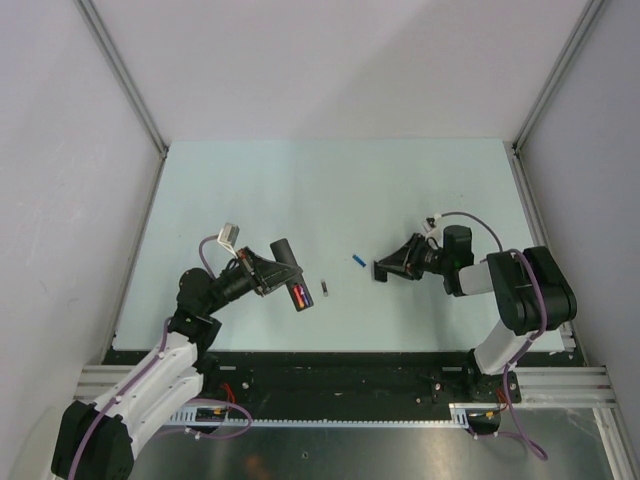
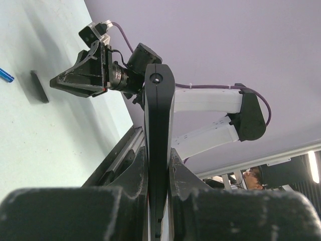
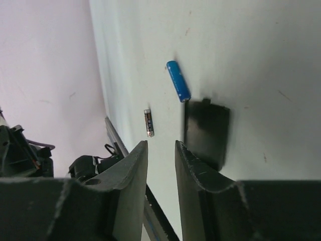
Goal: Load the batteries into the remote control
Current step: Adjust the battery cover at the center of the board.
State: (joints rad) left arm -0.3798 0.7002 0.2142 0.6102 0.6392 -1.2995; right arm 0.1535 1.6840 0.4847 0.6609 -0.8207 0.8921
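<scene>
My left gripper is shut on the remote control, a slim black bar held off the table. In the left wrist view the remote control stands edge-on between the fingers. A red-orange battery shows in its open compartment. One dark battery and one blue battery lie on the table. My right gripper is open and holds nothing. It hovers just beside the black back panel, which lies flat near the blue battery and the dark battery.
The pale green table is fenced by grey walls and metal posts. A black rail runs along its near edge. The right arm fills the background of the left wrist view.
</scene>
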